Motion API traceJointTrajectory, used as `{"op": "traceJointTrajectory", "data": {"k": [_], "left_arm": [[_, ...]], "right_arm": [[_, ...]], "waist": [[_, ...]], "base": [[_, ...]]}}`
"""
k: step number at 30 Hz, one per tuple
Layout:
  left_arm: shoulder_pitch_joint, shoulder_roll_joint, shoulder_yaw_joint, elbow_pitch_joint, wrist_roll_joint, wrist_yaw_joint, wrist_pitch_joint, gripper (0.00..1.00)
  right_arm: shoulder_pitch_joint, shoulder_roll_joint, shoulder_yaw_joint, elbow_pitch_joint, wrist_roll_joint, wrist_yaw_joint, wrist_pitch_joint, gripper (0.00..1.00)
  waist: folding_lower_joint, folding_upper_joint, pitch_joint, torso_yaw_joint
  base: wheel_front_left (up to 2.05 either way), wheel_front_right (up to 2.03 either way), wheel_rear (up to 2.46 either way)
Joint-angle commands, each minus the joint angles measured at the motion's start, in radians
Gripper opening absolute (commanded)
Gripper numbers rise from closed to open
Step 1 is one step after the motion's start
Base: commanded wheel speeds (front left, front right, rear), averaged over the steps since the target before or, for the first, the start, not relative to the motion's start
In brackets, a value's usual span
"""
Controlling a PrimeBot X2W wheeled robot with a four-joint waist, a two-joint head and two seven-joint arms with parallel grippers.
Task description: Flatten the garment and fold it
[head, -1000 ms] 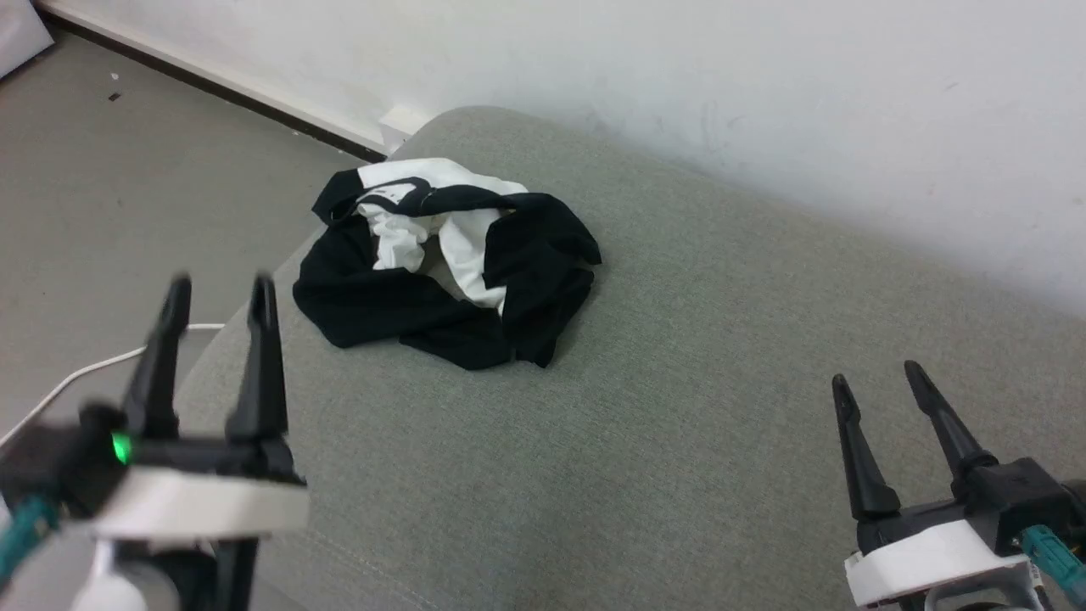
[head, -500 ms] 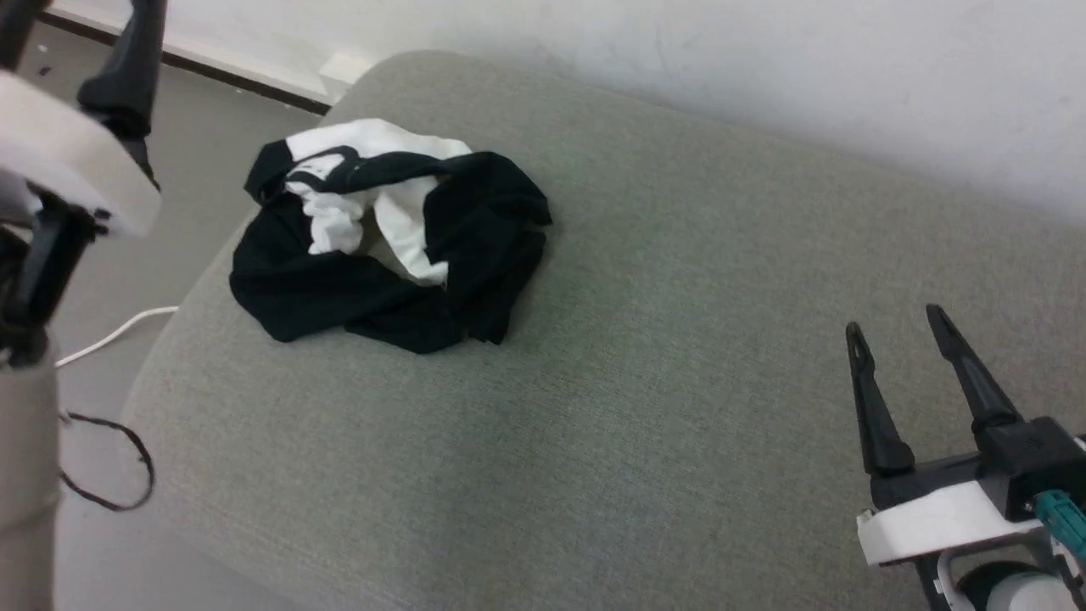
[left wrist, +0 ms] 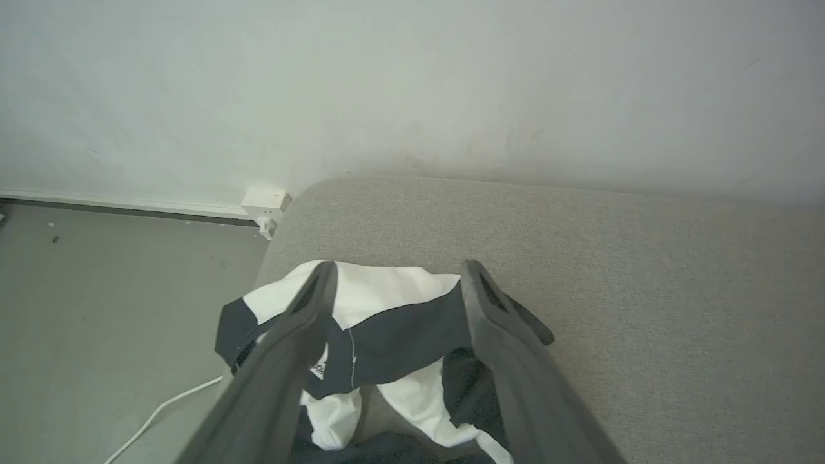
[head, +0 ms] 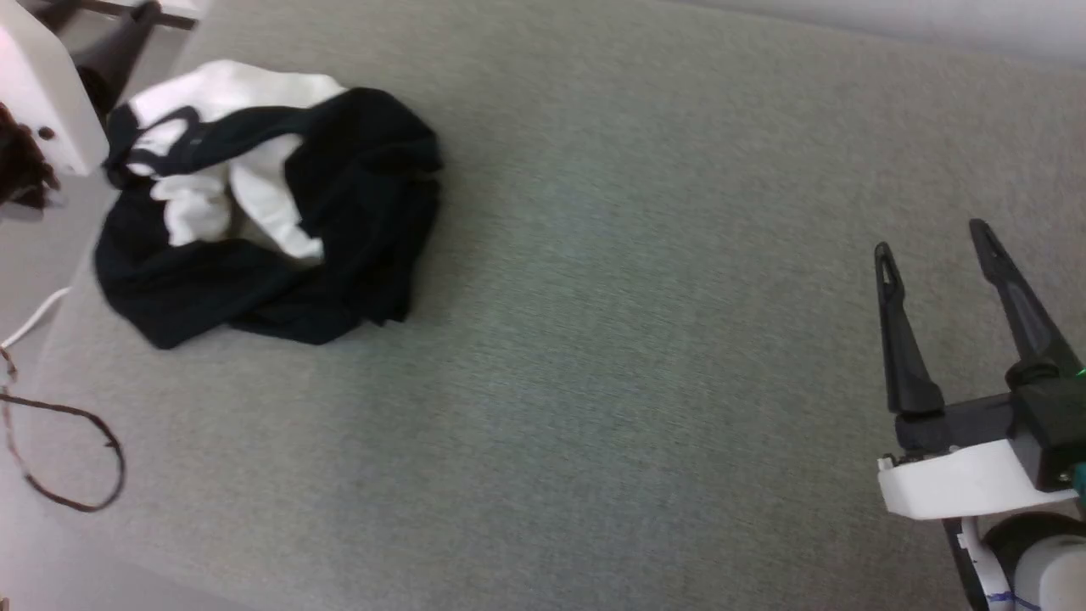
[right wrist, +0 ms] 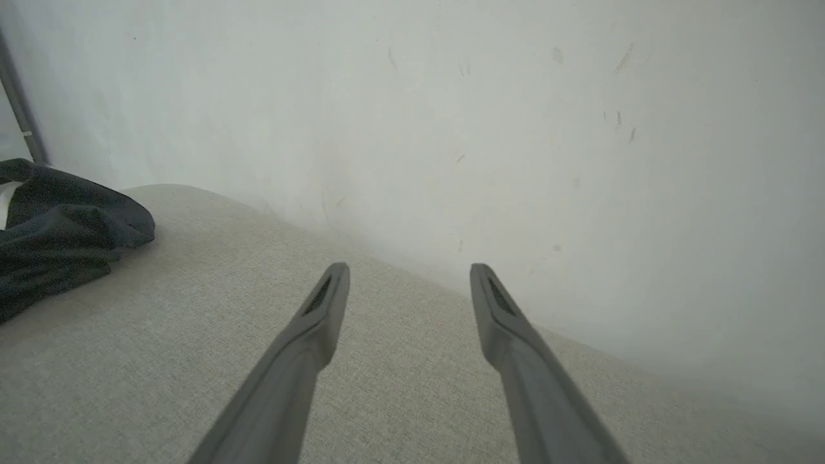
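While pointing wide open and empty at the garment (head: 254, 212), heaped black-and-white at the upper left of the head frame near the edge of the grey cushion (head: 645, 356), aim the left gripper (left wrist: 399, 283) at one loose outer layer, probably the white panel, not the bunched folds. Bring over the right gripper (head: 932, 238), likewise spread and empty at lower right, well apart, before lifting to spread flat.

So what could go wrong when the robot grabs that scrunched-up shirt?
1. The shirt sits at the edge of the cushion; a tug might drag it onto the floor.
2. It is bunched, so the open left hand might pinch several layers.
3. The right hand is far away.
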Motion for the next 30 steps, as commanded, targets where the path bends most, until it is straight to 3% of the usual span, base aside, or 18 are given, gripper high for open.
{"op": "traceJointTrajectory", "data": {"k": [1, 10, 22, 23, 24, 30], "left_arm": [[-0.002, 0.003, -0.007, 0.021, -0.026, -0.006, 0.023, 1.0], [0.056, 0.024, -0.022, 0.106, -0.067, 0.045, 0.165, 1.0], [0.097, 0.03, -0.035, 0.153, -0.023, 0.086, 0.114, 1.0], [0.098, 0.031, -0.035, 0.16, -0.019, 0.086, 0.105, 0.19], [0.1, 0.033, -0.038, 0.168, -0.015, 0.084, 0.098, 0.0], [0.096, 0.033, -0.022, 0.186, -0.017, 0.072, 0.025, 0.0]], "right_arm": [[-0.015, -0.002, -0.006, -0.014, -0.01, -0.001, 0.007, 1.0], [-0.03, -0.021, -0.009, -0.063, -0.011, -0.001, 0.028, 1.0], [-0.038, -0.041, -0.012, -0.113, -0.013, -0.001, 0.058, 1.0], [-0.038, -0.042, -0.014, -0.116, -0.012, -0.001, 0.059, 1.0], [-0.038, -0.042, -0.015, -0.119, -0.012, -0.001, 0.06, 1.0], [-0.045, -0.039, -0.025, -0.121, -0.008, -0.001, 0.057, 1.0]], "waist": [[-0.0003, 0.0, 0.079, -0.076], [-0.0003, 0.0, 0.149, -0.127], [-0.0003, 0.0, 0.202, -0.167], [-0.0003, 0.0, 0.203, -0.169], [-0.0003, 0.0, 0.204, -0.171], [-0.0003, 0.0, 0.186, -0.173]], "base": [[0.0, 0.0, 0.0], [0.0, 0.0, 0.0], [0.0, 0.0, 0.0], [0.0, 0.0, 0.0], [0.0, 0.0, 0.0], [0.0, 0.0, 0.0]]}}
